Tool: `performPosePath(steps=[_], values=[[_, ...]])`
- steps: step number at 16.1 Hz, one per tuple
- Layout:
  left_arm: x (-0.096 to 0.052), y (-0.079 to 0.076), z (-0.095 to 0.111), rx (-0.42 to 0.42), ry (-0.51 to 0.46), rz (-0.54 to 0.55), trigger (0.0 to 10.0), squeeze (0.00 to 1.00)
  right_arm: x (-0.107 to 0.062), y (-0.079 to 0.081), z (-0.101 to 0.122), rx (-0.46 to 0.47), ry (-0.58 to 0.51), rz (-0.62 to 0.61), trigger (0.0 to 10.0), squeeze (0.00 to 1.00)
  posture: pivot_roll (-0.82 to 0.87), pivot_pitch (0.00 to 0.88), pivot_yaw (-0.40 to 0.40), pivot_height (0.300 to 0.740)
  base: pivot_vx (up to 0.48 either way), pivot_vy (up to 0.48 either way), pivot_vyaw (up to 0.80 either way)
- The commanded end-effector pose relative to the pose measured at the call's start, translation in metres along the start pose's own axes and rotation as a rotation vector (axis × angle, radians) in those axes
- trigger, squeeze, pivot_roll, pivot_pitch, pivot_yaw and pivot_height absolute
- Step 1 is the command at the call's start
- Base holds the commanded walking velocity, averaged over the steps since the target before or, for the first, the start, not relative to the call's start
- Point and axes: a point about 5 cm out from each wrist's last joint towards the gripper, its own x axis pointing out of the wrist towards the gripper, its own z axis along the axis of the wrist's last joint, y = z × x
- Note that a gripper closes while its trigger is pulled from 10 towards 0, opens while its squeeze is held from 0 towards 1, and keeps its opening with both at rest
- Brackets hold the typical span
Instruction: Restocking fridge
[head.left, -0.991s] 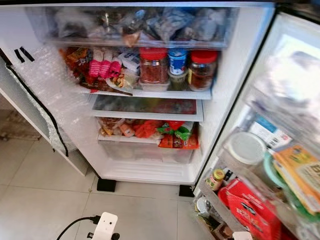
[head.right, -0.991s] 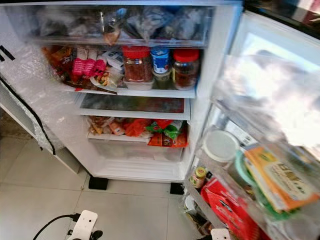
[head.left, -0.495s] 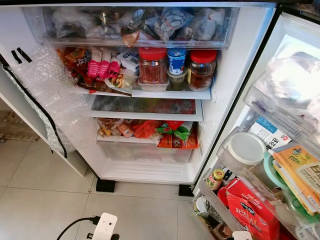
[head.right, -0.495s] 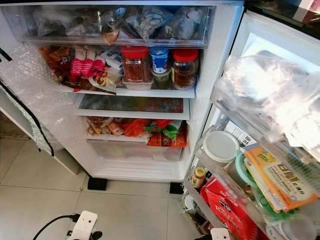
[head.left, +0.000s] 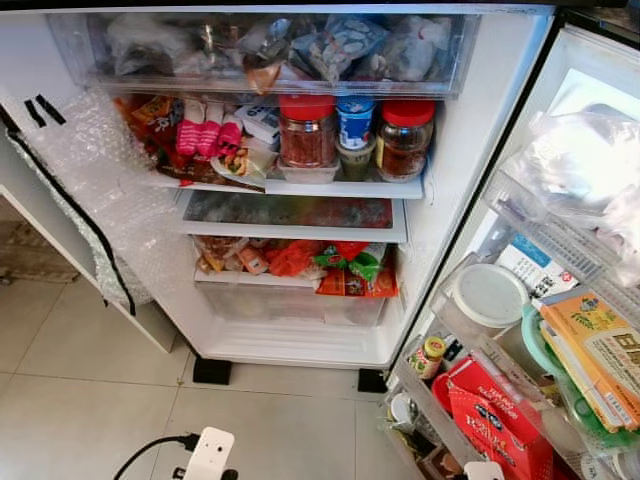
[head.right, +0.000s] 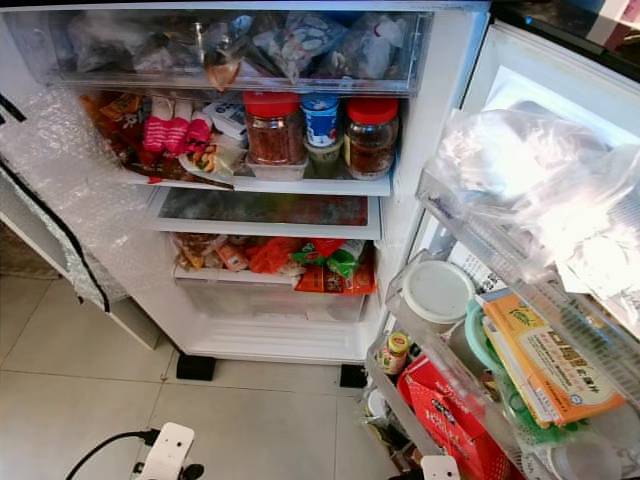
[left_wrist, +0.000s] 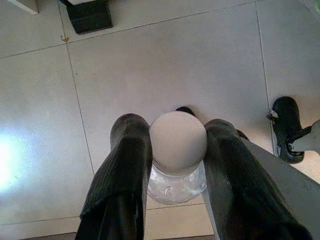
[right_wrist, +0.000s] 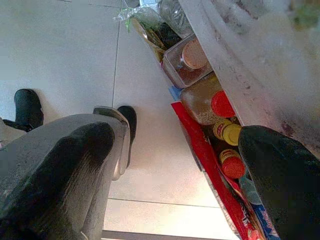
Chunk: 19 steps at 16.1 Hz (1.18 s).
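Observation:
The fridge (head.left: 455, 150) stands open before me. Its top drawer (head.left: 270, 50) holds bagged food. On the shelf below are red-lidded jars (head.left: 307, 130), a blue-capped tub (head.left: 354, 120) and pink packets (head.left: 205, 125). Lower down lie snack packets (head.left: 340, 265) above a clear drawer (head.left: 295, 305). In the left wrist view my left gripper (left_wrist: 175, 129) is shut on a clear jar with a pale round lid (left_wrist: 178, 142), held low over the floor tiles. My right gripper (right_wrist: 182, 135) is open with nothing between its fingers, close beside the door's lowest shelf.
The fridge door (head.left: 590, 90) stands open on the right. Its bins hold a white-lidded container (head.left: 490, 295), an orange box (head.left: 590, 345), a red carton (head.left: 495, 420) and plastic bags (head.left: 580, 160). Bubble wrap (head.left: 95, 190) covers the left wall. Tiled floor (head.left: 90, 400) lies in front.
The blurred picture has sharpened and shifted slightly as the camera settled. The door bins sit a little differently in frame. Nothing inside the fridge has moved.

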Motion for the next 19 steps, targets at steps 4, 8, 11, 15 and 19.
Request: performPosePath(steps=[4,8,11,15,19], values=[[-0.0030,-0.0064,-0.0134,-0.015,0.047,-0.033,10.0,0.00,-0.0028,0.0014,-0.0140,0.004,0.049,0.004,10.0,0.00,-0.02,0.177,-0.018,0.740,0.248,0.000,0.00],[-0.0030,-0.0066,-0.0134,-0.016,0.048,-0.035,10.0,0.00,-0.0029,0.0014,-0.0143,0.005,0.050,0.004,10.0,0.00,-0.02,0.175,-0.018,0.740,0.260,0.000,0.00],[-0.0025,-0.0068,-0.0120,-0.016,0.045,-0.036,10.0,0.00,-0.0029,0.0009,-0.0142,0.005,0.051,0.005,10.0,0.00,-0.02,0.175,-0.021,0.740,0.289,0.000,0.00],[-0.0024,-0.0065,-0.0119,-0.019,0.046,-0.036,10.0,0.00,-0.0029,0.0005,-0.0141,0.005,0.051,0.008,10.0,0.00,-0.02,0.174,-0.023,0.740,0.292,0.000,0.00],[-0.0021,-0.0062,-0.0106,-0.018,0.041,-0.037,10.0,0.00,-0.0029,0.0002,-0.0141,0.005,0.052,0.008,10.0,0.00,-0.02,0.174,-0.024,0.740,0.292,0.000,0.00]])
